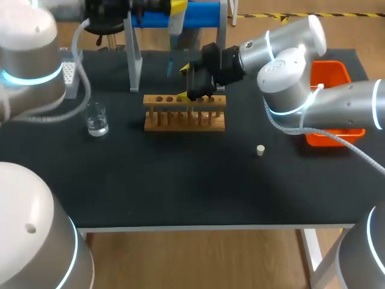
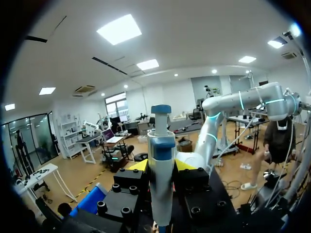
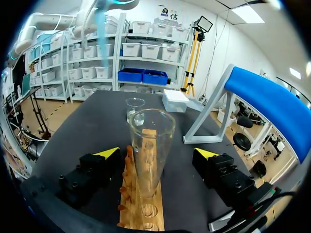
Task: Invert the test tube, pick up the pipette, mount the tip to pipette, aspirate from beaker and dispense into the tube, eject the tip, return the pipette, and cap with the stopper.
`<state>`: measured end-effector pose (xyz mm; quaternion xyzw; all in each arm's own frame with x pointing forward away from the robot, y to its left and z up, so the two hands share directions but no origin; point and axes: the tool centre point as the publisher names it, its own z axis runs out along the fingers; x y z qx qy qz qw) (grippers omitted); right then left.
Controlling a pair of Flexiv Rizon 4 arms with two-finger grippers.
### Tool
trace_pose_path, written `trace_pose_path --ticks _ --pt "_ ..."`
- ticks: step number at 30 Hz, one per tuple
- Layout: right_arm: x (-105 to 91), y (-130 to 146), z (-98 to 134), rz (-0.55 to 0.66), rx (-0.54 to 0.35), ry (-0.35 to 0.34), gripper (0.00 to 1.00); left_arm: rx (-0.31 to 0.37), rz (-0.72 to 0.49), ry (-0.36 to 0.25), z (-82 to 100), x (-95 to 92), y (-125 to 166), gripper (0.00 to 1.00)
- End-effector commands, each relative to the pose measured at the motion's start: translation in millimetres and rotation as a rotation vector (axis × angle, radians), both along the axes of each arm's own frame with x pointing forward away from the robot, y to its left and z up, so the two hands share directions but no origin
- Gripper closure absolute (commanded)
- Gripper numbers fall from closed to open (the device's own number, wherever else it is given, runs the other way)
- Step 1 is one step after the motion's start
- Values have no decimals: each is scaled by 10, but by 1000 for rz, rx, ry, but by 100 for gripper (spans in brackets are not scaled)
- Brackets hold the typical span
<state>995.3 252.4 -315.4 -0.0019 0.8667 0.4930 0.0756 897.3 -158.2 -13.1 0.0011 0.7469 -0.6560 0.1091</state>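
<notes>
Wooden rack is seen mid-bench, with the beaker at its 9 o'clock and the stopper at its 4 o'clock. The upright test tube is flanked, untouched, by the wide-spread right fingers. The pipette is clamped between the left fingers.

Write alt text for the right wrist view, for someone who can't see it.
A clear test tube stands mouth-up in a wooden rack, between the yellow-tipped fingers of the open end effector, which do not touch it. Beyond the rack, a glass beaker and a white box sit on the black table.
</notes>
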Motion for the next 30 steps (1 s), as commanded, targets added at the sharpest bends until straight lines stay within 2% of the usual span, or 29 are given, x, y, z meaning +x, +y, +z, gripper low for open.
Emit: trace_pose_path --ticks 1,14,23,30 --pt "-4 -6 10 0 -3 1 0 -30 76 5 -213 -398 164 100" --pt "-4 -6 10 0 -3 1 0 -62 41 -1 -608 -642 37 100" --pt "-4 -6 10 0 -3 1 0 -84 2 30 -768 -651 -161 100" --pt "-4 -6 10 0 -3 1 0 -92 -14 38 -803 -618 -256 100"
